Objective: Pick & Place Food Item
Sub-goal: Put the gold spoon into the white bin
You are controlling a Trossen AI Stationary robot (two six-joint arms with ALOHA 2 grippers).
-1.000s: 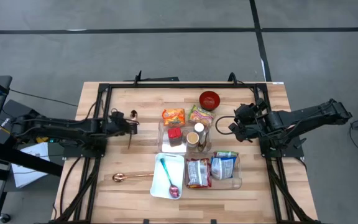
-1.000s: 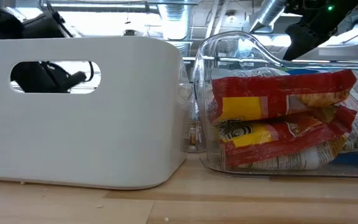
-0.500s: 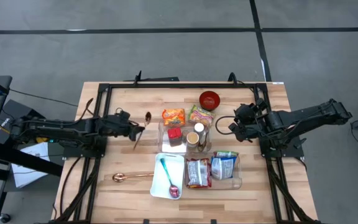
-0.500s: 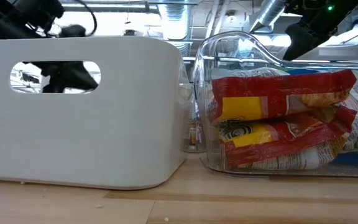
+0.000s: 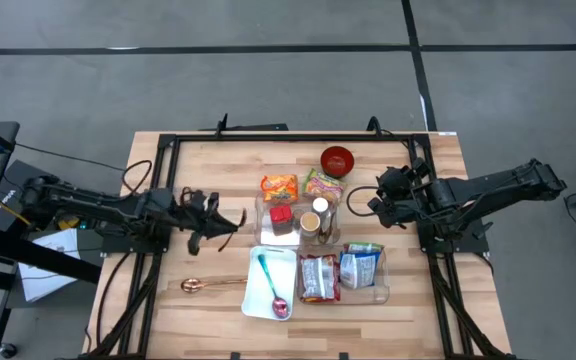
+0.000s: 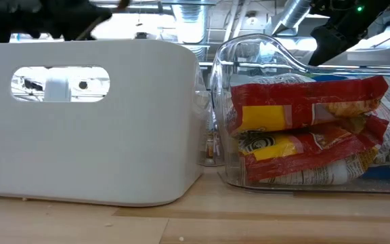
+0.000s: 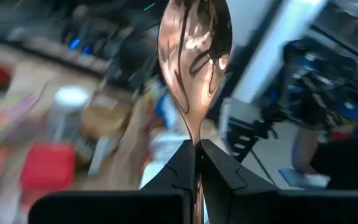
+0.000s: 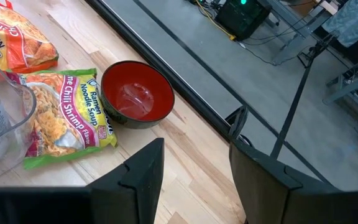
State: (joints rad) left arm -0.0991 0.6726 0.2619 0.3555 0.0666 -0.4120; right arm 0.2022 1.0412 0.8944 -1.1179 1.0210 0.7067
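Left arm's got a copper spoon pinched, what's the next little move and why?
Probably carry it on toward the white tray. The left gripper is shut on the copper spoon, held above the table left of the bins, and that tray already holds a teal spoon. The right gripper waits, open.

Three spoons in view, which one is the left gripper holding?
The copper spoon clamped in the left gripper; the second copper one lies on the table, the teal one in the white bin.

left arm reaches in from the table's left edge, stretched high across the left half, its left gripper [image 5: 211, 222] pointing toward the middle with fingers [image 7: 178, 168] pinched tight together. right arm comes in from the right edge, elbow bent, right gripper [image 5: 380, 196] hanging above the back right area, fingers [image 8: 143, 167] parted.
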